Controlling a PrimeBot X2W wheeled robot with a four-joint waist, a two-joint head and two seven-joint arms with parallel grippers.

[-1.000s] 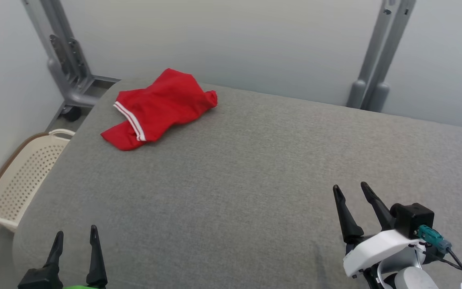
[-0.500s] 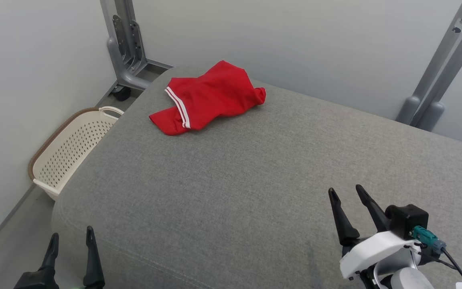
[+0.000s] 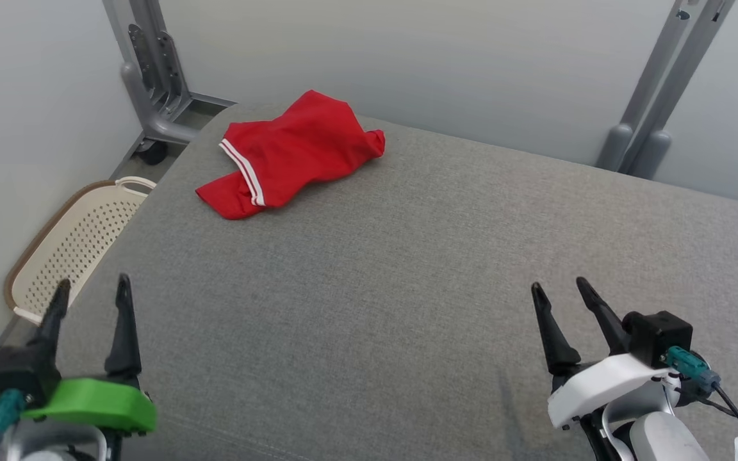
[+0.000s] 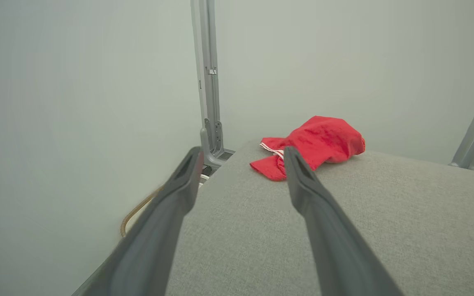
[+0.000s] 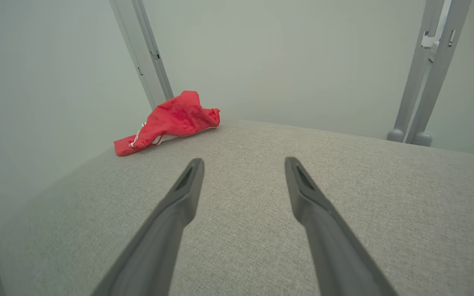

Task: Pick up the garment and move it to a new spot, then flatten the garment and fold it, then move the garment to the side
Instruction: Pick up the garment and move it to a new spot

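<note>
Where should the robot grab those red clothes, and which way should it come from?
Probably the loose flap beyond the white stripes, at the near-left end of the red garment. It sticks out low on the grey cushion toward the robot, while the rest is bunched up. The open left hand is on that side, so reaching forward from the near side looks easiest.

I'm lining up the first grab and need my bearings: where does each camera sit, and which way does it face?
Head view: on the robot's head, looking forward and down over the grey upholstered cushion at the crumpled red fabric garment with white stripes, far left; left pincer and right pincer below, both open.
Left wrist view: low by the cushion's left edge, looking along the left pincer's fingers at the garment.
Right wrist view: over the cushion, along the right pincer's fingers; garment upper left.
Shared: all three show the garment.
</note>
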